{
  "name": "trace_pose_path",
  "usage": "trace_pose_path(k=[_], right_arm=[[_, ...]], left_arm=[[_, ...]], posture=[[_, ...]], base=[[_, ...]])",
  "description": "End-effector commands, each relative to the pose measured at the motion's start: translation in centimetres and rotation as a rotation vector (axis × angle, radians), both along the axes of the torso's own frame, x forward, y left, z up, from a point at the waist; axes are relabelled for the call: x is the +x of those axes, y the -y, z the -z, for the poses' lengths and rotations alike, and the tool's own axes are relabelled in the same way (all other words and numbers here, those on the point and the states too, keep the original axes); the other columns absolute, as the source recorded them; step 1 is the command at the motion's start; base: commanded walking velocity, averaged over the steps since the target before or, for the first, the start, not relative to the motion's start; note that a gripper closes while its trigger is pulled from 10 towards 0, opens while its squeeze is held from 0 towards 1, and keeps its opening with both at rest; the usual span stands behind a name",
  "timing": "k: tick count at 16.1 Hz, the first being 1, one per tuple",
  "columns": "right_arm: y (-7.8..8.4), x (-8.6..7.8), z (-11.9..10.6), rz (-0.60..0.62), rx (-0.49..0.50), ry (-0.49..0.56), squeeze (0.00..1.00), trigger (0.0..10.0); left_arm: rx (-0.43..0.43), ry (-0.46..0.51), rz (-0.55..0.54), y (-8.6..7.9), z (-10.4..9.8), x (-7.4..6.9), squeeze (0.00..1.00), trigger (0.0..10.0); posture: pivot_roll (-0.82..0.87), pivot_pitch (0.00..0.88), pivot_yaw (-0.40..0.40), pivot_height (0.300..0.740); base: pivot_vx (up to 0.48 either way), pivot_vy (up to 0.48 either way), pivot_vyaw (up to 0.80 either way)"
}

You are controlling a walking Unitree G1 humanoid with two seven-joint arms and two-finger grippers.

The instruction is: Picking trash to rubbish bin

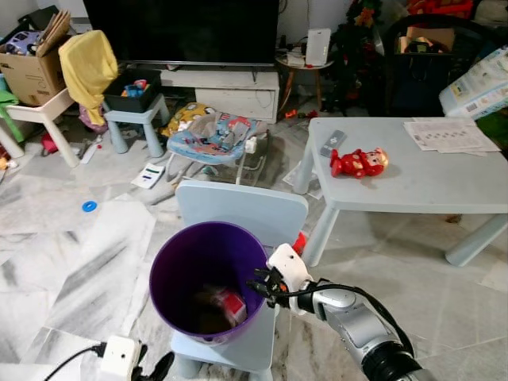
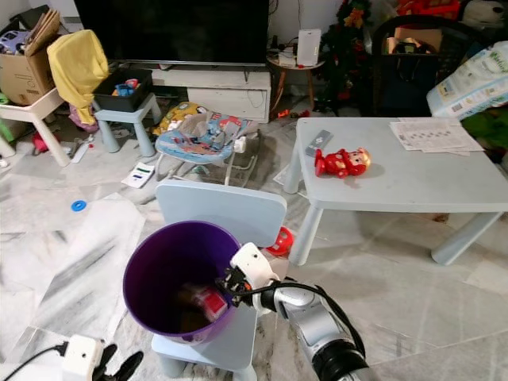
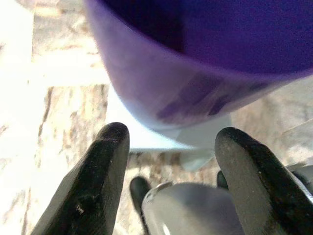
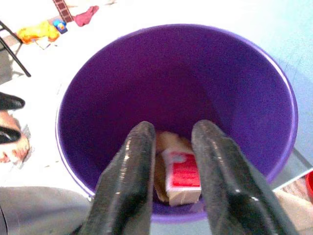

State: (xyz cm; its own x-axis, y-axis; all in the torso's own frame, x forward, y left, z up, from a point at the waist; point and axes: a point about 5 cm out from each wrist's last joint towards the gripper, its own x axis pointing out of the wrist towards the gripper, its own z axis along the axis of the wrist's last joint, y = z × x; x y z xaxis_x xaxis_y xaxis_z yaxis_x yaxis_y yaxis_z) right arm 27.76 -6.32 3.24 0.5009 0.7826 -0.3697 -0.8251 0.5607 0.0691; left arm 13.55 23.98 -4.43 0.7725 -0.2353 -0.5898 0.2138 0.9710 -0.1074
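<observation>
The left gripper (image 1: 151,370) hangs low, fingers apart; the right gripper (image 4: 168,171) hovers empty, parted over the purple bin (image 1: 171,313), a red-and-white carton (image 4: 182,177) dropped inside.

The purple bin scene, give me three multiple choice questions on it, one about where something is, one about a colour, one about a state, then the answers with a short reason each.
1. Where does the purple bin stand?
A. on the pale blue child's chair
B. on the light blue table
C. on the TV cabinet

2. What colour is the doll lying on the light blue table?
A. green
B. red
C. white

3. What state is the right hand in?
A. shut on a box
B. open, poised over the bin's mouth
C. resting on the floor

Answers:
1. A, the chair's backrest rises behind the bin and its seat shows beneath.
2. B, the doll's body is plainly red.
3. B, the right wrist view shows a gap between the fingers, with the red-and-white carton lying down in the bin.
</observation>
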Motion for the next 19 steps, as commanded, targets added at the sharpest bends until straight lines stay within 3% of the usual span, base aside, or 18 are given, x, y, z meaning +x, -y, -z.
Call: trace_pose_path(k=[1, 2, 3, 5, 6, 7, 9, 11, 12, 13, 16, 19], right_arm=[[0.3, 0.3, -0.2, 0.008, 0.006, 0.021, 1.00, 10.0], [0.3, 0.6, -0.8, 0.029, 0.032, 0.059, 1.00, 10.0], [0.3, 0.9, -1.2, 0.054, 0.052, 0.087, 1.00, 10.0], [0.3, 1.2, -1.7, 0.068, 0.074, 0.114, 1.00, 10.0], [0.3, 1.3, -1.9, 0.070, 0.078, 0.132, 1.00, 10.0], [0.4, 1.4, -2.1, 0.067, 0.078, 0.152, 1.00, 10.0], [0.6, 1.6, -2.7, 0.095, 0.108, 0.177, 1.00, 10.0], [0.9, 2.0, -3.5, 0.131, 0.145, 0.215, 1.00, 10.0], [1.1, 2.3, -4.3, 0.168, 0.162, 0.262, 1.00, 10.0], [1.3, 2.8, -6.0, 0.235, 0.186, 0.361, 1.00, 10.0], [2.1, 3.5, -9.7, 0.365, 0.256, 0.499, 1.00, 10.0], [3.2, 3.2, -12.5, 0.471, 0.318, 0.577, 1.00, 10.0]], left_arm=[[0.044, 0.024, 0.012, -0.7, 0.1, -0.1, 0.00, 10.0], [0.143, 0.133, 0.008, -1.7, -0.8, 1.2, 0.00, 10.0], [0.187, 0.238, 0.015, -2.1, -2.0, 2.7, 0.00, 10.0], [0.211, 0.395, 0.001, -2.6, -3.9, 5.2, 0.00, 10.0], [0.232, 0.487, -0.027, -2.1, -4.8, 6.7, 0.00, 10.0], [0.225, 0.554, -0.061, -0.5, -5.1, 8.0, 0.00, 10.0], [0.205, 0.781, -0.022, 2.0, -10.6, 11.1, 0.00, 10.0], [0.168, 0.901, -0.026, 3.2, -15.1, 14.0, 0.00, 10.0], [0.134, 0.972, -0.030, 4.3, -18.2, 16.1, 0.00, 10.0], [0.075, 1.054, -0.024, 7.0, -22.2, 18.0, 0.00, 10.0], [0.053, 1.059, -0.012, 9.7, -25.0, 18.3, 0.00, 10.0], [0.090, 1.037, -0.099, 11.0, -26.0, 17.5, 0.00, 10.0]], posture=[[0.11, 0.067, -0.033, 0.740], [0.10, 0.066, -0.034, 0.740], [0.10, 0.064, -0.037, 0.740], [0.10, 0.059, -0.040, 0.740], [0.09, 0.055, -0.040, 0.740], [0.08, 0.051, -0.039, 0.740], [0.07, 0.049, -0.038, 0.740], [0.07, 0.048, -0.042, 0.740], [0.07, 0.044, -0.044, 0.740], [0.07, 0.043, -0.045, 0.740], [0.05, 0.038, -0.046, 0.740], [0.02, 0.042, -0.041, 0.740]], base=[[0.000, 0.000, 0.00], [0.000, 0.000, 0.00], [0.000, 0.000, 0.00], [0.000, 0.000, 0.00], [0.000, 0.000, 0.00], [0.000, 0.000, 0.00], [0.000, 0.000, 0.00], [0.000, 0.000, 0.00], [0.000, 0.000, 0.00], [0.000, 0.000, 0.00], [0.000, 0.000, 0.00], [0.000, 0.000, 0.00]])
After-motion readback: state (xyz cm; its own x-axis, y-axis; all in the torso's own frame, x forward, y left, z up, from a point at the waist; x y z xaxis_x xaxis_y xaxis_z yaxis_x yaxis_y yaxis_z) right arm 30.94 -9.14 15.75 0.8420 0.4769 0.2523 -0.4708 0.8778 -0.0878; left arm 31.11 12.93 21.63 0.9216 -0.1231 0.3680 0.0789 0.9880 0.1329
